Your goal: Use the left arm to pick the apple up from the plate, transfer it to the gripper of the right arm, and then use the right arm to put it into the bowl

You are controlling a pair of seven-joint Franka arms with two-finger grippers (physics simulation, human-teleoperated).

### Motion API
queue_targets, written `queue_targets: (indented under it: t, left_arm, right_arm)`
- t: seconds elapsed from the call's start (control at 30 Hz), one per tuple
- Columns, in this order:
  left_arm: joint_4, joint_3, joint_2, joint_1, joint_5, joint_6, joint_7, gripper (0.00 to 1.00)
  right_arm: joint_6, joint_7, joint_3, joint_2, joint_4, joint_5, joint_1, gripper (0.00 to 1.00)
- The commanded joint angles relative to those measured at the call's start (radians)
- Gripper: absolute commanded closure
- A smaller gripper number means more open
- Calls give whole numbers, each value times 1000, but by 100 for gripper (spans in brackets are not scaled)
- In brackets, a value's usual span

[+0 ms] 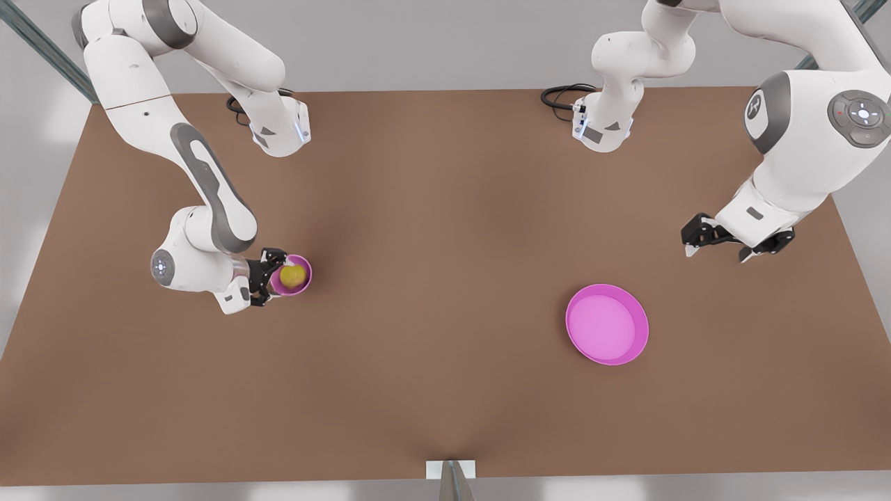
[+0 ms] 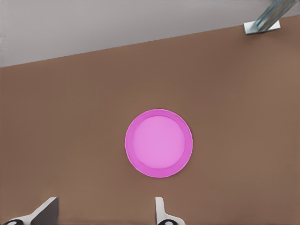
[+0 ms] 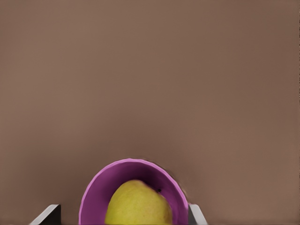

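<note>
— What's at the front view's left?

— I see the right gripper (image 1: pixel 273 275) with its fingers spread to either side of the bowl (image 1: pixel 301 287). The apple (image 1: pixel 293 276) sits in the bowl, between the open jaws, not clamped.

— And further right?

— The plate (image 1: pixel 606 324) lies bare on the table (image 1: pixel 431 390). My left gripper (image 1: pixel 717 249) hangs open, well apart from it; the plate lies out ahead of its jaws.

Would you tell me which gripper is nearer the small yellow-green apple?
The right gripper: its open fingers flank the small pink bowl holding the apple. The left gripper hangs open across the table, beyond the flat pink plate.
</note>
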Motion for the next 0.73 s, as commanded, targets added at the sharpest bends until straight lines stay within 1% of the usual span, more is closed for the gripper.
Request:
queue_targets:
  t: [0.0, 0.03, 0.1, 0.13, 0.17, 0.2, 0.27, 0.3, 0.33, 0.37, 0.4, 0.43, 0.47, 0.5, 0.53, 0.57, 0.6, 0.67, 0.7]
  left_arm:
    - [0, 0, -1, 0, 0, 0, -145, 0]
    - [0, 0, -1, 0, 0, 0, -145, 0]
    - [2, -2, -1, -1, 1, 0, -146, 0]
    - [2, 0, -1, -1, 1, 0, -146, 0]
    - [0, -2, -1, -1, 1, 0, -146, 0]
    - [0, -2, -1, -3, 1, 0, -146, 0]
    - [0, -2, -1, -8, 1, 3, -141, 0]
    - [0, -2, -1, -14, -2, 4, -143, 0]
    - [0, -2, -1, -14, -5, 4, -143, 0]
    - [-3, 0, -1, -14, -5, 0, -145, 0]
    - [-4, -2, -1, -12, -6, -2, -143, 0]
    - [-4, 0, -3, -14, -22, -2, -143, 0]
    - [-4, 0, -1, -14, -25, -2, -141, 0]
    - [-4, 0, -1, -17, -19, 0, -140, 0]
    - [-4, 0, -1, -21, -16, 3, -138, 0]
    - [-1, 0, -1, -23, -19, 3, -148, 0]
    - [0, -2, -1, -23, -16, 3, -148, 0]
    - [2, 0, -1, -43, -11, 4, -143, 0]
    - [2, 0, -1, -43, -11, 4, -143, 0]
  right_arm:
    - [9, 9, 0, -2, 5, -4, -1, 0]
    - [-5, 46, 2, -17, 24, -4, -5, 0]
    - [-110, 184, 2, -43, 94, -5, -2, 0]
    - [-207, 342, 2, -43, 210, -80, -2, 0]
    - [-345, 584, 20, -43, 365, -132, 1, 0]
    - [-425, 762, 40, -40, 484, -211, 2, 0]
    - [-443, 898, 94, -48, 629, -321, -5, 0]
    - [-478, 910, 80, -46, 740, -323, -16, 0]
    - [-498, 948, 76, -50, 772, -369, -19, 0]
    - [-521, 959, 80, -57, 772, -390, -25, 0]
    - [-578, 1037, 80, -100, 748, -390, -22, 0]
    - [-624, 1076, 57, -112, 755, -390, -12, 0]
    - [-664, 1086, -305, -181, 752, -381, 328, 0]
    - [-664, 1086, -636, -267, 662, -266, 579, 0]
    - [-626, 1088, -653, -341, 554, -263, 587, 0]
    - [-644, 1123, -648, -341, 553, -266, 577, 0]
    - [-669, 1146, -623, -341, 556, -264, 550, 0]
    - [-692, 1160, -557, -281, 600, -266, 501, 0]
    - [-696, 1174, -563, -277, 636, -266, 501, 0]
